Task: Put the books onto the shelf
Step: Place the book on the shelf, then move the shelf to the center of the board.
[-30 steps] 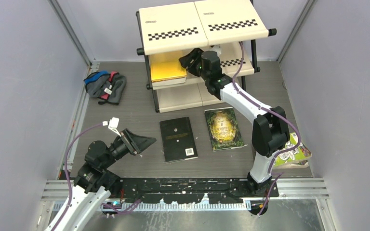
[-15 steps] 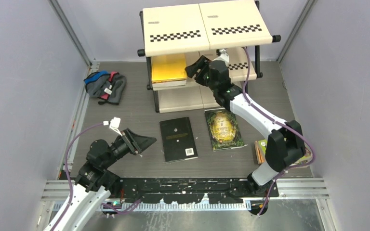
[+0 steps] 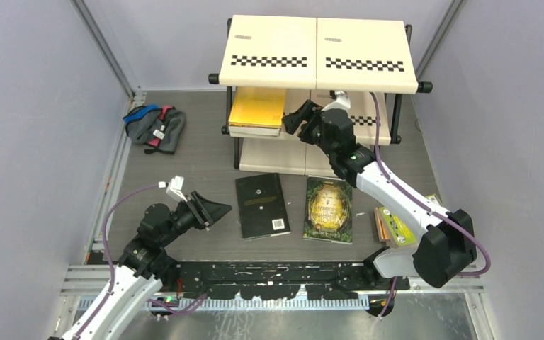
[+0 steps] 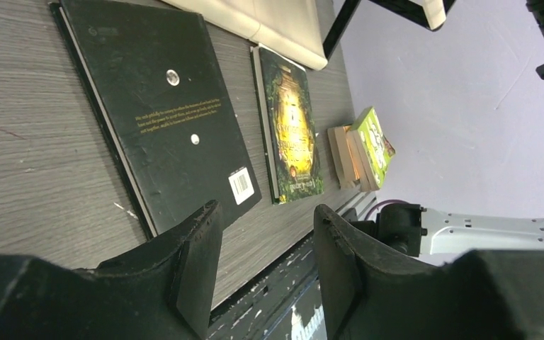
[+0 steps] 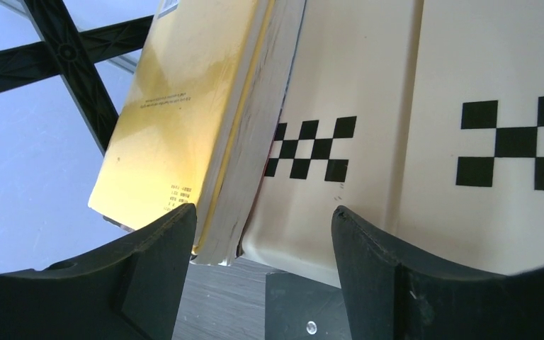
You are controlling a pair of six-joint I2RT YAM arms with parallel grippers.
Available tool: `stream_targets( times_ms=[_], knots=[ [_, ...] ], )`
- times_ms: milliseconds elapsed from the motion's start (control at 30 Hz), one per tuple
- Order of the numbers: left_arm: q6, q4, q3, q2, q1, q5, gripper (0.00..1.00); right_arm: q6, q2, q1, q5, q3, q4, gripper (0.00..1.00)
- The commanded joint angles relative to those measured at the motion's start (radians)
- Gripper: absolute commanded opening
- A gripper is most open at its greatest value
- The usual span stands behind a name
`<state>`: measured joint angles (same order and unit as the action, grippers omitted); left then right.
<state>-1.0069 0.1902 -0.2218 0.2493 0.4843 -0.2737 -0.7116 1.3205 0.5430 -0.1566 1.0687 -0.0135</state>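
Right tool (image 3: 297, 119): jaws wide, nothing between them, just beside the right edge of the yellow-backed book (image 3: 257, 110), which lies flat on the middle tier of the shelf (image 3: 319, 53); left tool (image 3: 216, 210): jaws parted, empty, hovering near the black book (image 3: 261, 205) on the tabletop (image 3: 198, 163); green-gold book (image 3: 329, 209) just right of that one, lime green book (image 3: 397, 225) further right near the right arm's base. My judgement: paperbacks light, thin, a little floppy, glossy covers likely slick; lying flat they offer only edges, so I'd pinch across the spine or a long edge, tipping it up off the tabletop first.
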Motion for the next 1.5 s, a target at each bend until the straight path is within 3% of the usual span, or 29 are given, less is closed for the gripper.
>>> stream_targets(
  times_ms=[0,200,500,800,1467],
  knots=[
    [0.032,-0.077,-0.011,0.024,0.001,0.021,0.51,0.124,-0.012,-0.004,0.005,0.036,-0.123,0.75],
    [0.043,-0.098,-0.013,0.044,0.0,0.027,0.5,0.165,-0.045,-0.005,0.031,0.064,-0.164,0.75],
    [0.06,-0.135,-0.021,0.081,0.0,0.026,0.51,0.088,-0.135,-0.003,0.064,-0.013,-0.241,0.75],
    [0.077,-0.183,-0.02,0.125,0.0,0.017,0.51,-0.07,-0.179,-0.004,0.141,-0.075,-0.38,0.75],
    [0.11,-0.234,-0.054,0.18,0.0,0.011,0.51,-0.377,-0.109,-0.057,0.138,-0.162,-0.555,0.75]
  ],
)
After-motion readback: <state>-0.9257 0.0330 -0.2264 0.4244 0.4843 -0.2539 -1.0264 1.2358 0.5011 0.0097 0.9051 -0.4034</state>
